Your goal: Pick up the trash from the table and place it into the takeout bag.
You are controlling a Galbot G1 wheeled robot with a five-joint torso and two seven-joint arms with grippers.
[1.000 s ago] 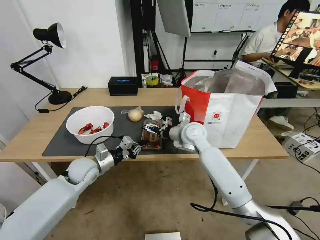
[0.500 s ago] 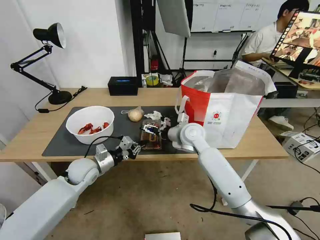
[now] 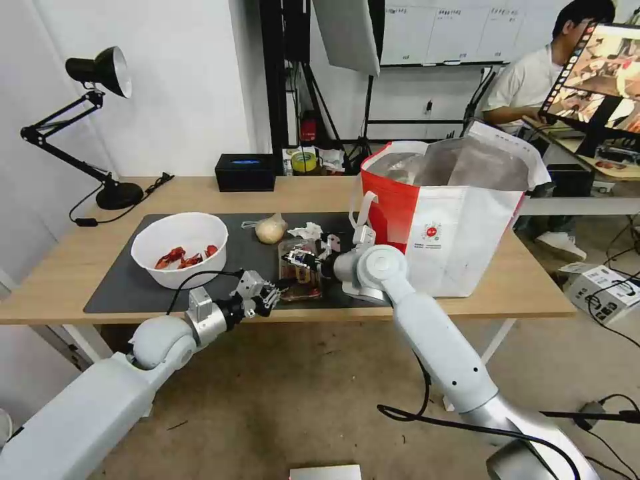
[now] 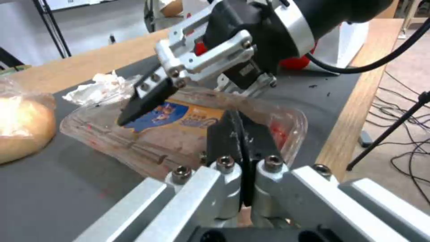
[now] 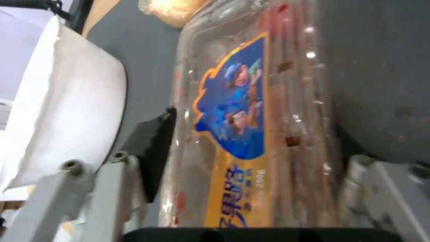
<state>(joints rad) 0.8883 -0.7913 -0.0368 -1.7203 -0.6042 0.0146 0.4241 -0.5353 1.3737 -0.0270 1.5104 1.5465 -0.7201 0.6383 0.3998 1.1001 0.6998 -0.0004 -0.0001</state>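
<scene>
The right gripper [image 5: 242,188] has its two black fingers [image 5: 154,151] spread wide, one on each long side of the clear two-part plastic tray with leftovers [image 5: 251,127]. The jaws are around the tray but have not closed on it. The tray lies flat on the large dark grey rectangular mat [image 3: 120,290], and its blue and orange sticker faces up.

The left gripper [image 4: 242,148] sits just at the near edge of the same tray. Its two black pads are pressed flat together with nothing between them, so it holds nothing.

Just past the tray from the right jaws lie the crumpled white tissue [image 3: 307,231] and the clear bag with the beige bun [image 3: 270,229]. Farther off, beyond the left gripper, sits the white round bowl with red shell scraps [image 3: 180,248]. Close on the other side of the right gripper stands the large boxy white and red fabric takeout bag [image 3: 447,220], with its top open and its silver lining showing. All of this rests on the long light-wood table [image 3: 60,267].

The step in hand looks like grabbing the tray. None of the trash seems to be in the bag yet, so the job is near its start. Next, the right jaws need to squeeze the tray's sides gently, because thin plastic bends and can slip. Then the tray must go up high enough to clear the bag's rim
</scene>
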